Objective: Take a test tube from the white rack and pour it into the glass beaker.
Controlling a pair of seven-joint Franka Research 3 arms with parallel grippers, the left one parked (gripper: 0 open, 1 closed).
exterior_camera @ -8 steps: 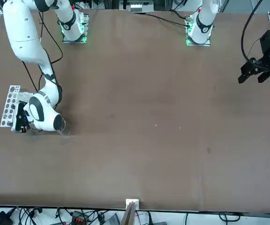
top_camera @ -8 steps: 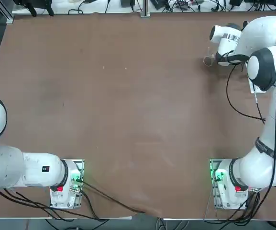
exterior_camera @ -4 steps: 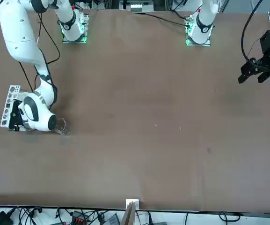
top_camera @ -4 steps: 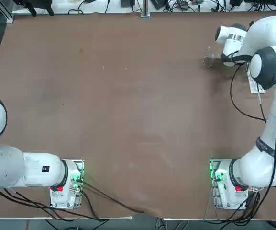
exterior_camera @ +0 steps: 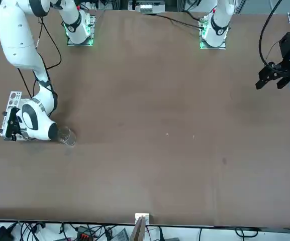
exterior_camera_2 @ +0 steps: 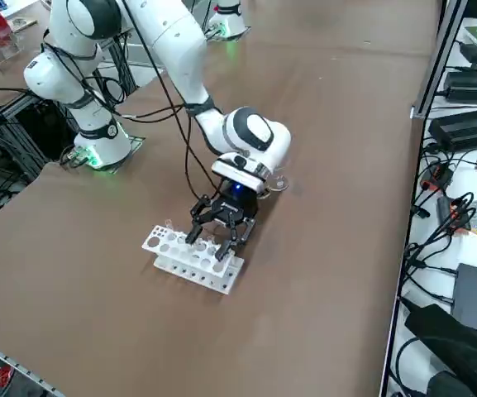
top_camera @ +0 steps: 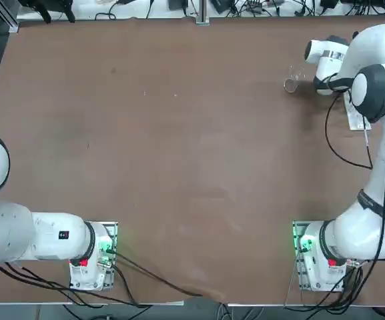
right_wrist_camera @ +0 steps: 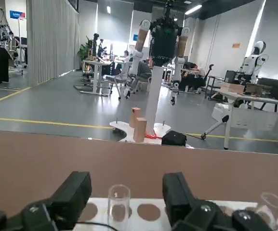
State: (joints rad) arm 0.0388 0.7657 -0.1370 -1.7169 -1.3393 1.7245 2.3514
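Step in hand: I judge this the reach for a test tube, the grasp not yet made.
My gripper: my right gripper points level over the white rack, low above its holed top.
Jaws: spread, with nothing pinched; in the wrist view my two fingers stand either side of the tube with clear gaps both ways.
Rack: it lies near the table's right edge, toward the far right corner, well away from my base.
Tubes: one clear tube stands upright in a hole straight between my fingers; a second stands further along the rack, off to one side and outside my reach line.
Beaker: the glass beaker stands upright on the table, near the rack on its inward side, just beside my wrist and apart from it.
Doing it well: I should keep the tube centred between the fingers, close gently on the glass above the rack top, and avoid pressing on the rack itself.
Lift: I judge a straight upward pull best, so the tube clears its hole without tilting the light rack.
Risk: a skewed closure could tip the tube or drag the rack toward the table edge.
Contents: I cannot tell whether the tube holds any liquid.
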